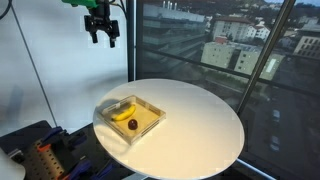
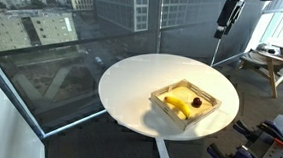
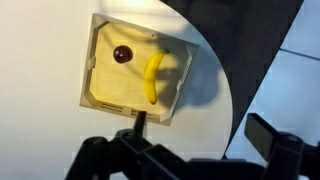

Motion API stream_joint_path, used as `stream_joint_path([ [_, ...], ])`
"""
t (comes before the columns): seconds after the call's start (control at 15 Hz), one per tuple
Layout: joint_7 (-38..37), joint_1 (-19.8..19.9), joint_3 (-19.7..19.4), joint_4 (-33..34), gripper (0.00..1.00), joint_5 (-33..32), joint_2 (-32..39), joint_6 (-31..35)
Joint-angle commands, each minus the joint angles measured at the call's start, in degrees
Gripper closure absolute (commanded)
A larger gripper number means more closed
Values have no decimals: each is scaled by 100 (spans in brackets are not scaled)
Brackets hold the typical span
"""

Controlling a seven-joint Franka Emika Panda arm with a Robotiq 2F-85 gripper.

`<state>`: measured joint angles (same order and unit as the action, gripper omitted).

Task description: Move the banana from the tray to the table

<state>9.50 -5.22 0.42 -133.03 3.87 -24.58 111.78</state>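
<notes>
A curved yellow banana (image 1: 123, 112) (image 2: 178, 107) (image 3: 152, 78) lies in the shallow square tray (image 1: 148, 127) (image 2: 206, 108) (image 3: 103, 88), beside a small dark round fruit (image 3: 122, 54). The tray sits near one edge of the round white table (image 1: 195, 120) (image 2: 131, 83) (image 3: 40, 100). My gripper (image 1: 100, 30) (image 2: 226, 15) (image 3: 205, 135) hangs high above the table, off to the side of the tray. It is open, holds nothing and touches nothing. In the wrist view the tray lies ahead of the fingers (image 3: 274, 142).
Tall windows with a city view surround the table. Dark equipment with an orange part (image 1: 38, 152) stands below the table's edge. A wooden armchair (image 2: 268, 63) and more gear (image 2: 270, 138) are on the floor nearby. The white surface around the tray is bare.
</notes>
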Motion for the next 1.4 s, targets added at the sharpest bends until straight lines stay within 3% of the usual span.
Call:
stream_joint_path([
  [0.0, 135, -21, -30, 200, 0, 110, 280, 36],
  [0.47, 112, -7, 12, 244, 0, 74, 630, 142],
  [1.33, -51, 32, 176, 61, 0, -66, 1126, 928],
])
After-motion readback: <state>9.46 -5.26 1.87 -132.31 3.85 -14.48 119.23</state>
